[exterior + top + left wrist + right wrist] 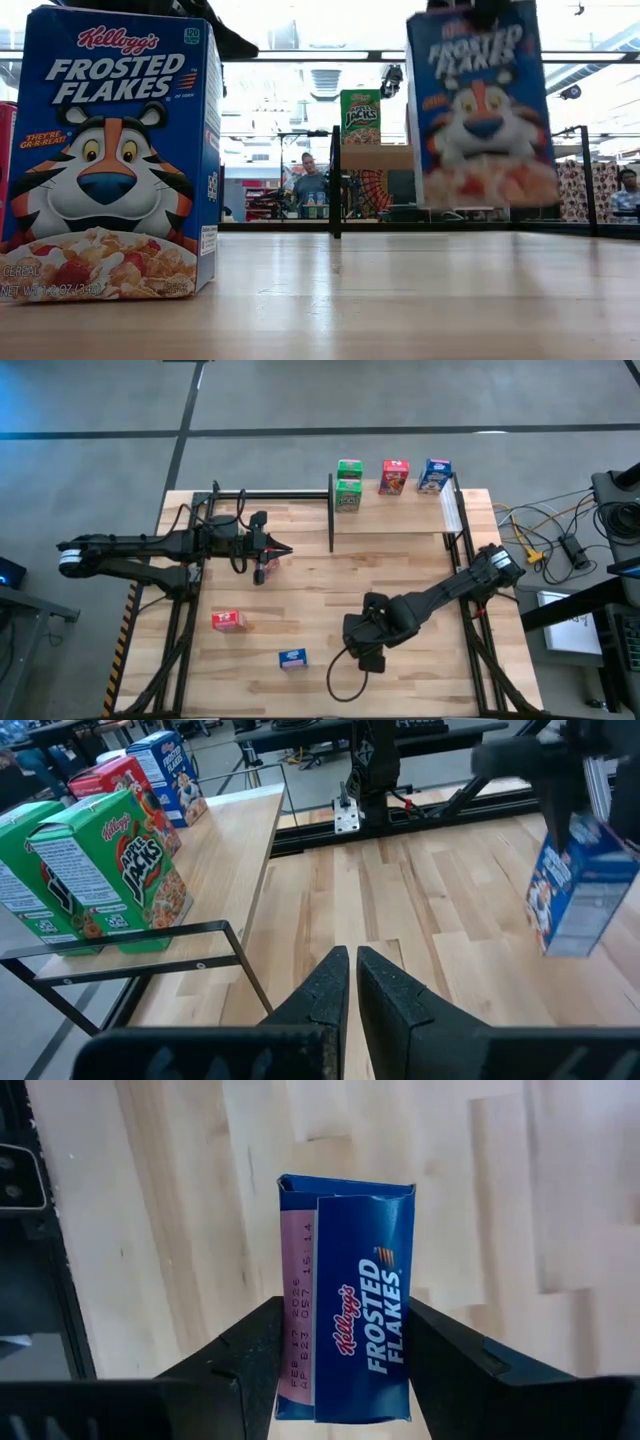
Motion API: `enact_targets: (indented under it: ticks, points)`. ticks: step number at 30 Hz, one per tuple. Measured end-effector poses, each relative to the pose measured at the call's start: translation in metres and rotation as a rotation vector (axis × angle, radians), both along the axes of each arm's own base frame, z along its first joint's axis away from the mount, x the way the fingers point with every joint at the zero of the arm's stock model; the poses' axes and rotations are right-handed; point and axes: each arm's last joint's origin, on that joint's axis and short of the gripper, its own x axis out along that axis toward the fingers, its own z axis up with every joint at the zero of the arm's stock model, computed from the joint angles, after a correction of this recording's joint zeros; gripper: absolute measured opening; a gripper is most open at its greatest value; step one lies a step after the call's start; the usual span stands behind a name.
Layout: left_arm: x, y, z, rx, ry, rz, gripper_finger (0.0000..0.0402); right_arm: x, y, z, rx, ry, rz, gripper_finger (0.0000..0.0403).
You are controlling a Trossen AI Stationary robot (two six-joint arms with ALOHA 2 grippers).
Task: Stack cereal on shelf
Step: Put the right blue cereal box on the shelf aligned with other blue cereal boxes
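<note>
Right wrist view shows the right gripper clamped on a blue Frosted Flakes box, one dark finger pressed to each side, with bare tabletop planks beyond it. In the low view the box hangs clear of the table, so the step in hand looks like carrying a picked box toward the shelf.

From above, the right gripper sits mid-table. The shelf lies well beyond it at the far edge, already bearing green boxes, a red box and a blue box in a row. Nearer than the gripper, to its left, a second blue box and a red box wait on the tabletop.

The left gripper hovers far to the left, its fingers drawn together with nothing between them. A small red box lies just beside it.

My judgement: the next move calls for lifting the held box over the shelf's open front edge, lining it up with the blue box already there, and setting it down without knocking the row over.
</note>
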Motion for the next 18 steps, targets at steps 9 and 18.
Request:
enact_targets:
  ticks: [9,18]
  points:
    - [0.0,0.0,0.0,0.0,0.001,0.0,0.0007,-0.011,-0.037,0.055,-0.19,0.06,0.013,0.0178]
    - [0.0,0.0,0.0,0.0,0.002,0.0,0.0007,-0.03,-0.086,0.104,-0.295,-0.078,0.028,0.0178]
